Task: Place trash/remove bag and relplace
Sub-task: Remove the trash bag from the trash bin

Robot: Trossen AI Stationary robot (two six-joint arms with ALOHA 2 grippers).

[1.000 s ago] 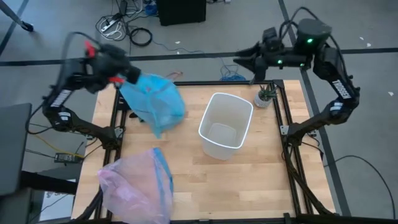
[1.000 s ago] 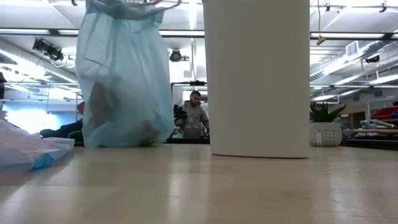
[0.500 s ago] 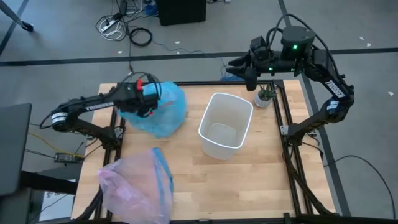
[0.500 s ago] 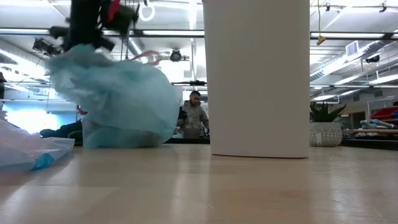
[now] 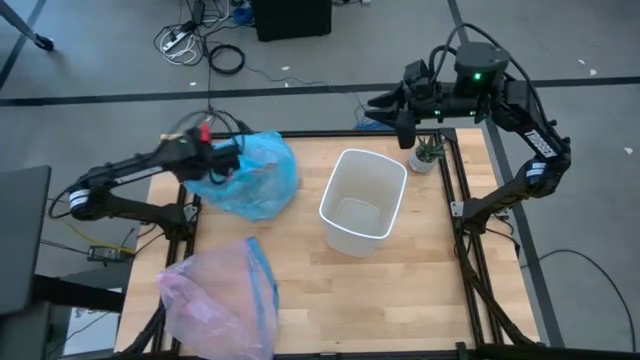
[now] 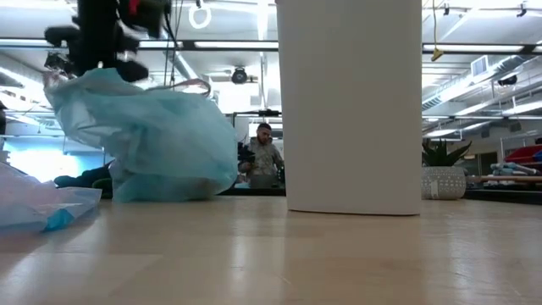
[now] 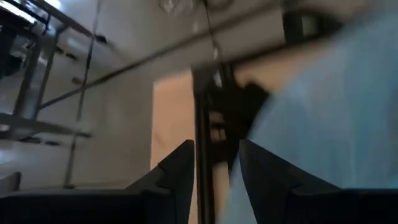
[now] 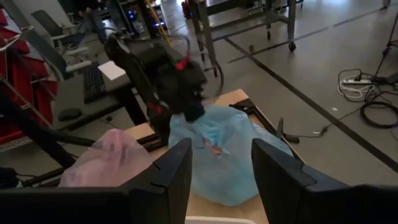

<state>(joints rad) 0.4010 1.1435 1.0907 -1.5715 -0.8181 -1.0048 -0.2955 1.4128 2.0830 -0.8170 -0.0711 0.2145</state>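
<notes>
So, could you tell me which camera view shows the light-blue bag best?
The high view: most of the bag lies unobstructed on the table's far-left corner. The low view shows its slumped side, the right wrist view its top behind fingers, the left wrist view only a blur.

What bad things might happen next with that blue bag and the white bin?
The blue bag slumps at the table's far left corner by the left gripper; a nudge might tip it over the edge. The white bin has no liner, so trash dropped now would land in it bare. The pink bag overhangs the near edge and may slide off.
</notes>
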